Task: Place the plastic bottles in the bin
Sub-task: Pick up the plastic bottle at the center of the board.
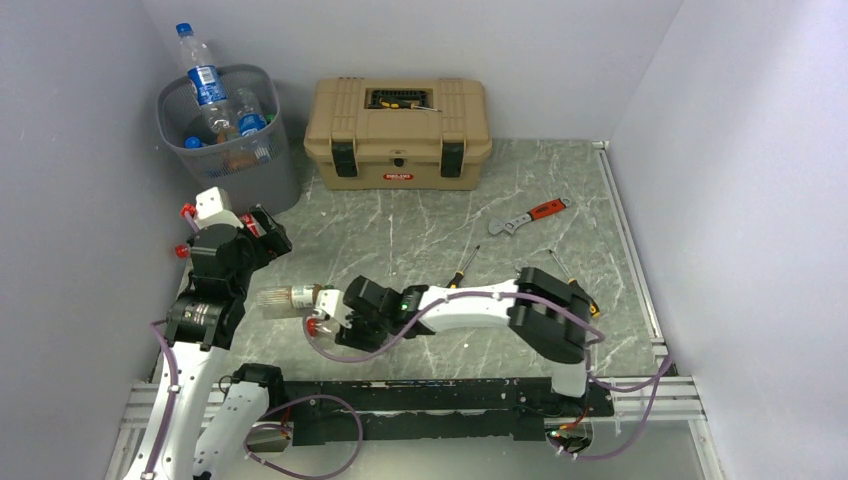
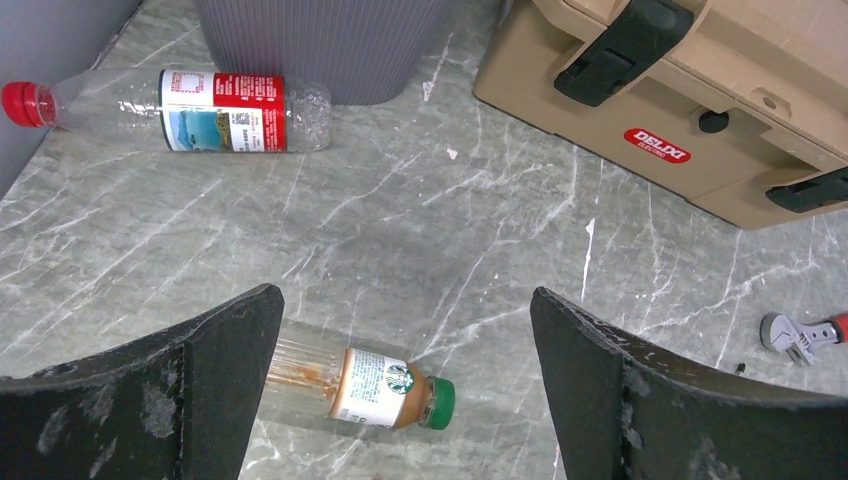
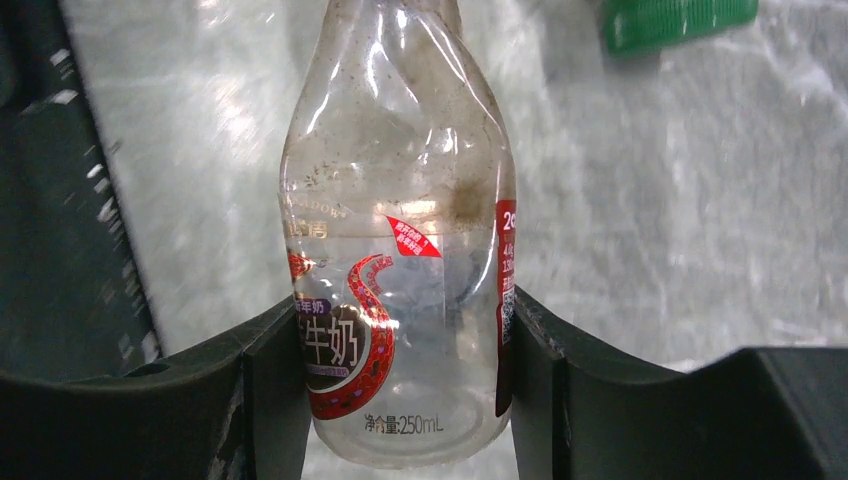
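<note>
R pincer seems to pinch clear bottle, neck cut off; L pincer wide, half-hiding coffee bottle.

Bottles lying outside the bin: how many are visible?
3: a red-capped bottle beside the bin, a green-capped bottle by the left tool, a clear bottle within the right tool. Others may be hidden.

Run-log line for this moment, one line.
right claw: shut on clear red-label bottle | left claw: open, empty | bin: several bottles inside
</note>
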Controlling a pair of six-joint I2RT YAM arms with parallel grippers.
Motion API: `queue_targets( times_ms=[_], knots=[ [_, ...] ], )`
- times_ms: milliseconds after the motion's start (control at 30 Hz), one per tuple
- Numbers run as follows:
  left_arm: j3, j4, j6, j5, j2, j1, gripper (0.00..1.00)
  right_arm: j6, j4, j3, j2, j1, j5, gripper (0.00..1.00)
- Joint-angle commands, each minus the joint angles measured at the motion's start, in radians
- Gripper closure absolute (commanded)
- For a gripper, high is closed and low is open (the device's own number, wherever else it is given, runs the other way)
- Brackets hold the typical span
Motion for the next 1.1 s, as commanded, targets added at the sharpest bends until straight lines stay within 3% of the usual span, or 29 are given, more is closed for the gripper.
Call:
queue_targets(
  times_ms=[0,167,267,333,500,667,800,1067],
  knots=[
    [0.007,0.030,0.012,-0.030,-0.010,-0.004,0.01,0.047,0.052,-0.101,-0.233,0.026,0.014,0.61],
    [0.033,0.062,-0.023,-0.011,-0.022,-0.004,0.01,0.145,0.150,-0.280,-0.529,0.027,0.194,0.68],
    [0.026,0.147,-0.059,0.105,-0.031,-0.004,0.01,0.240,0.260,-0.382,-0.662,0.013,0.325,0.80],
    [-0.003,0.262,-0.101,0.278,-0.033,-0.004,0.00,0.305,0.321,-0.431,-0.717,-0.002,0.361,1.00],
    [-0.092,0.618,-0.177,0.809,0.050,-0.004,0.01,0.411,0.478,-0.533,-0.801,-0.004,0.457,1.00],
    [-0.127,0.886,-0.336,1.108,0.188,-0.008,0.01,0.486,0.681,-0.652,-0.882,-0.009,0.504,1.00],
    [-0.131,0.997,-0.381,1.197,0.268,-0.067,0.01,0.513,0.796,-0.705,-0.908,-0.013,0.477,1.00],
    [-0.035,0.773,-0.193,1.094,0.329,-0.288,0.01,0.493,0.847,-0.704,-0.877,-0.013,0.484,1.00]
  ],
)
